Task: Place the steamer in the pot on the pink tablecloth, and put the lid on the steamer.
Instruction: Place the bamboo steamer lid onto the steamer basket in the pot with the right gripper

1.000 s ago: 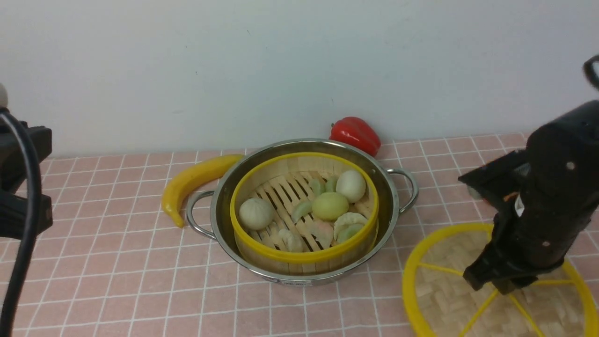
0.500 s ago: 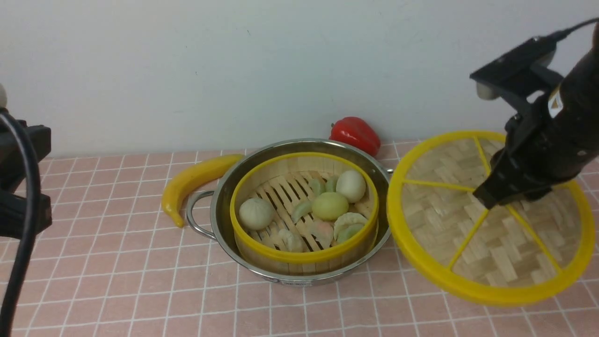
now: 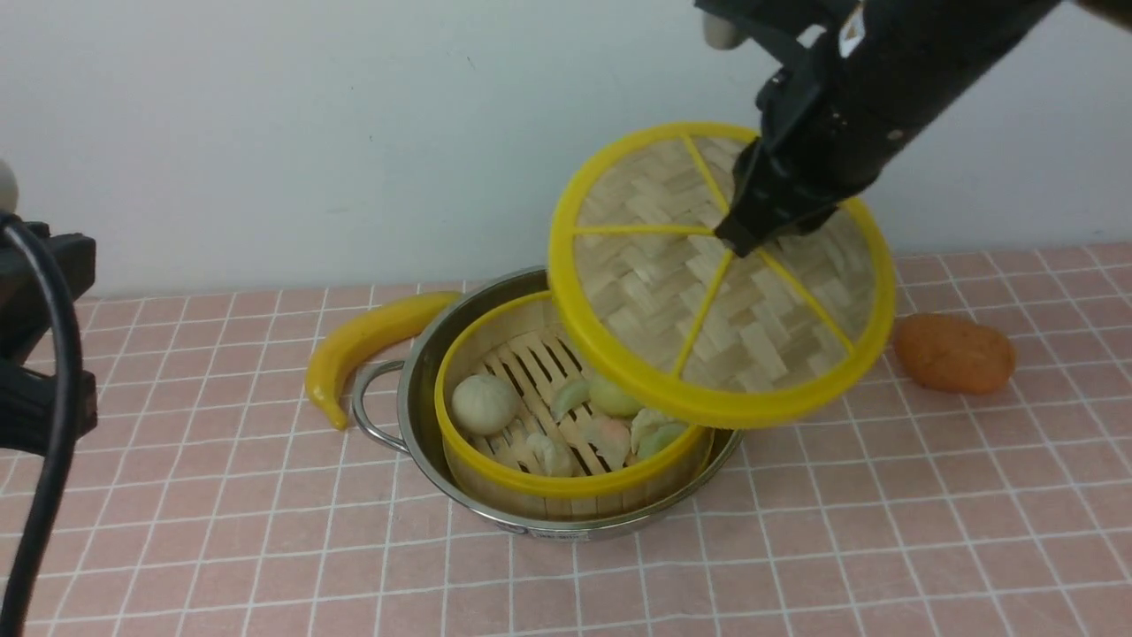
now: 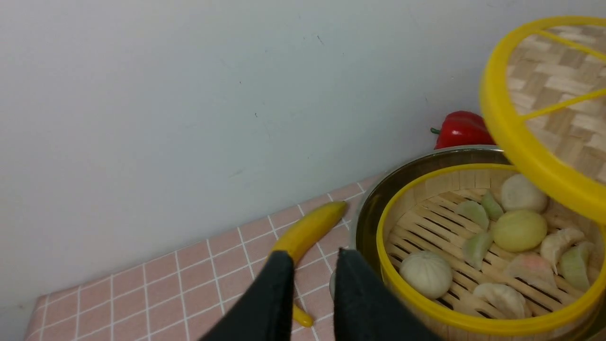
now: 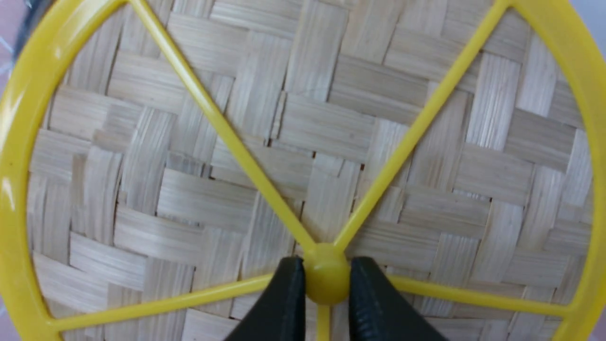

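Note:
The bamboo steamer (image 3: 495,473) with toy buns and dumplings sits inside the steel pot (image 3: 417,398) on the pink tablecloth (image 3: 221,531). My right gripper (image 3: 738,239) is shut on the centre knob of the woven lid (image 3: 654,292), which hangs tilted in the air over the right half of the steamer. In the right wrist view the lid (image 5: 307,118) fills the frame, and the right gripper (image 5: 326,284) pinches the knob. My left gripper (image 4: 312,289) stands off beside the pot (image 4: 374,208), jaws slightly parted with nothing between them. The steamer (image 4: 473,324) and lid (image 4: 544,71) also show there.
A yellow banana (image 3: 363,341) lies against the pot's left side. A red pepper (image 4: 459,130) sits behind the pot by the wall. An orange lumpy item (image 3: 953,354) rests on the cloth to the right. The wall stands close behind.
My right gripper lifted the lid off the cloth at the right and carried it up and leftward over the pot. The orange item came into view. The left arm stayed put.

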Robot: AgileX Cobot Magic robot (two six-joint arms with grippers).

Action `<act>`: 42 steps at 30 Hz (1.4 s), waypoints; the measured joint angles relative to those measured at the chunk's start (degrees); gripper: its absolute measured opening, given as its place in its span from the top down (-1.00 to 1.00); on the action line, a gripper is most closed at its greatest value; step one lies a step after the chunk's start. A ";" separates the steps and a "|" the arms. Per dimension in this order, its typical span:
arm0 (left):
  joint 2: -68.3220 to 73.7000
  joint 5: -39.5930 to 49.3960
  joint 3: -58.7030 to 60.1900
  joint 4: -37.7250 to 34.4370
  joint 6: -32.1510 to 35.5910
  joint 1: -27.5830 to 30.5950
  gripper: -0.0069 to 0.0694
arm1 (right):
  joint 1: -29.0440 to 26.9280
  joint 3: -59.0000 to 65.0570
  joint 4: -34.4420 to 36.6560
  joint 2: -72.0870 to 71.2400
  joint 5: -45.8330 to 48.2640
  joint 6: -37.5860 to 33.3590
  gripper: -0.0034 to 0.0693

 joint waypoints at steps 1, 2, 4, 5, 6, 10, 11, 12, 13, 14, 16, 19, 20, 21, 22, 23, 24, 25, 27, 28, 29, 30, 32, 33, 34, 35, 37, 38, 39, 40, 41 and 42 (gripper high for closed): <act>0.00 0.00 0.00 0.00 0.05 0.00 0.46 | 0.93 -1.74 0.00 1.59 0.00 -0.65 0.55; 0.00 0.00 0.00 0.00 0.05 0.00 0.46 | 2.00 -3.36 0.00 3.50 0.00 -1.08 0.55; 0.00 0.00 0.00 0.00 0.05 0.00 0.46 | 3.35 -6.04 0.00 6.47 -0.06 -1.49 0.55; 0.00 0.00 0.00 0.00 0.17 0.00 0.46 | 3.81 -7.23 0.00 7.79 -0.06 -1.62 0.55; 0.00 0.00 0.00 0.00 0.17 0.00 0.46 | 3.82 -7.54 0.00 8.30 -0.06 -1.67 0.55; 0.00 0.25 0.00 0.00 0.17 0.00 0.46 | 4.03 -8.92 0.09 12.28 -0.13 -2.63 0.55; 0.00 0.24 0.00 0.00 0.17 0.00 0.46 | 4.03 -8.92 0.09 12.70 -0.07 -2.92 0.55; 0.00 0.24 0.00 0.00 0.17 0.00 0.46 | 4.03 -8.92 0.14 13.21 -0.06 -3.41 0.55; 0.00 0.24 0.00 0.00 0.17 0.00 0.46 | 4.03 -8.92 0.20 13.61 -0.06 -3.83 0.55; 0.00 0.24 0.00 0.00 0.17 0.00 0.46 | 4.03 -8.92 0.26 13.88 -0.01 -4.25 0.55; 0.00 0.30 0.00 0.00 0.17 0.00 0.46 | 4.03 -8.97 0.57 14.06 -0.01 -5.18 0.55; 0.00 0.30 0.00 0.00 0.17 0.00 0.46 | 4.03 -9.03 0.89 14.26 -0.01 -5.94 0.55; 0.00 0.30 0.00 0.00 0.17 0.00 0.46 | 4.03 -9.08 1.02 14.57 -0.01 -6.46 0.55; 0.00 0.30 0.00 0.00 0.17 0.00 0.46 | 4.03 -9.08 1.02 14.69 -0.01 -6.90 0.55; 0.00 0.30 0.00 0.00 0.17 0.00 0.46 | 4.03 -9.08 1.14 15.17 -0.01 -7.78 0.55; 0.00 0.30 0.00 0.00 0.17 0.00 0.46 | 4.03 -9.09 1.23 15.17 -0.01 -7.78 0.55; 0.00 0.35 0.00 0.00 0.17 0.00 0.46 | 4.03 -9.14 1.46 15.39 -0.05 -8.59 0.55; 0.00 0.35 0.00 -0.06 0.17 0.00 0.46 | 4.03 -9.14 2.03 15.73 -0.05 -9.75 0.55; 0.00 0.39 0.00 -0.06 0.17 0.00 0.46 | 4.03 -9.50 2.87 16.27 0.00 -11.15 0.55; 0.00 0.39 0.00 -0.06 0.17 0.00 0.46 | 4.03 -9.56 3.17 16.38 -0.12 -11.75 0.55; 0.00 0.41 0.00 -0.06 0.17 0.00 0.46 | 4.03 -9.56 3.33 16.45 -0.28 -12.17 0.55; 0.00 0.41 0.00 -0.06 0.17 0.00 0.46 | 4.03 -9.56 3.55 16.45 -0.72 -12.68 0.55; 0.00 0.41 0.00 -0.06 0.17 0.00 0.46 | 4.03 -9.58 3.59 16.45 -2.18 -13.58 0.55; 0.00 0.41 0.00 -0.06 0.17 0.00 0.46 | 4.03 -9.63 3.59 16.45 -2.88 -14.08 0.55; 0.00 0.41 0.00 -0.06 0.17 0.00 0.46 | 4.03 -9.63 3.59 16.45 -3.47 -14.50 0.55; 0.00 0.41 0.00 -0.06 0.17 0.00 0.46 | 4.03 -9.63 3.62 16.45 -3.81 -14.68 0.55; 0.00 0.41 0.00 -0.06 0.17 0.00 0.46 | 4.03 -9.65 4.21 16.45 -4.37 -15.18 0.55; 0.00 0.41 0.00 -0.06 0.17 0.00 0.46 | 4.03 -9.65 4.35 16.45 -4.54 -15.35 0.55; 0.00 0.41 0.00 -0.06 0.17 0.00 0.46 | 4.03 -9.65 4.42 16.45 -4.64 -15.40 0.55; 0.00 0.41 0.00 -0.06 0.17 0.00 0.46 | 4.03 -9.65 4.60 16.45 -4.72 -15.65 0.55; 0.00 0.41 0.00 -0.06 0.17 0.00 0.46 | 4.03 -9.65 4.67 16.45 -4.77 -15.64 0.55; 0.00 0.41 0.00 -0.06 0.17 0.00 0.46 | 4.03 -9.65 4.71 16.45 -4.77 -15.75 0.55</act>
